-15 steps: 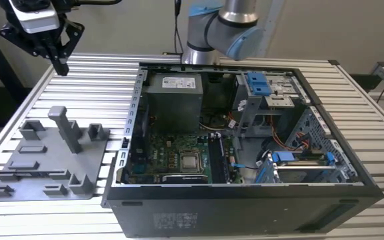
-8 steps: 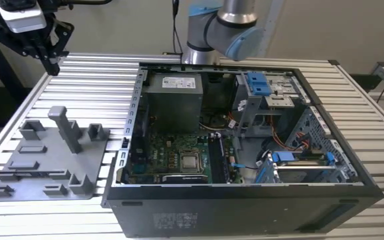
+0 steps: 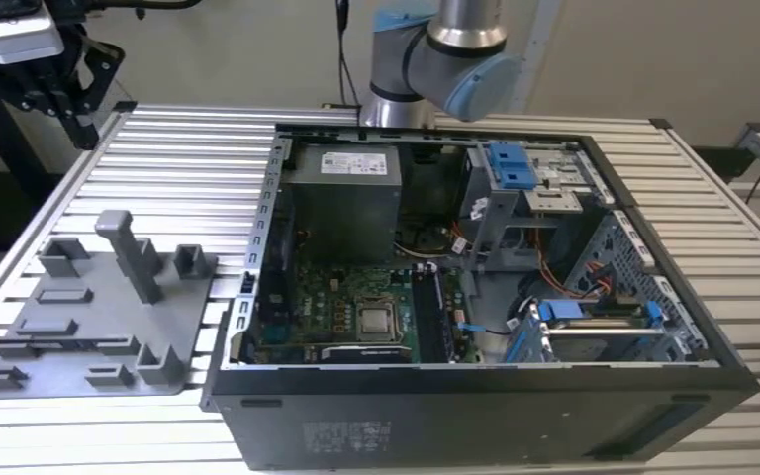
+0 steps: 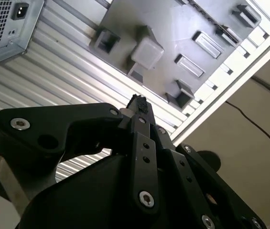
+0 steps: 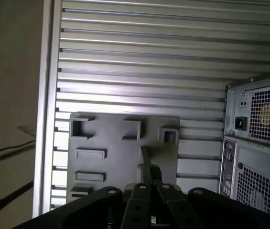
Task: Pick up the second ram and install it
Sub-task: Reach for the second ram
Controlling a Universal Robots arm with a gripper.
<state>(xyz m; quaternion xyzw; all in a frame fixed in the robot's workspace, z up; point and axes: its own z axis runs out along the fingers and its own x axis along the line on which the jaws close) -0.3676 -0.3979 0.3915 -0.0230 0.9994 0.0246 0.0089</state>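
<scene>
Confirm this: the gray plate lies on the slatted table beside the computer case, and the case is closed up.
Not quite. The computer case is open, its circuit board bare in the exterior view. The gray plate does lie on the slatted table beside the case.

Grey fixture plate on silver ribbed table; black computer case with blue latches, green motherboard and grey mesh-patterned power supply; black gripper
</scene>
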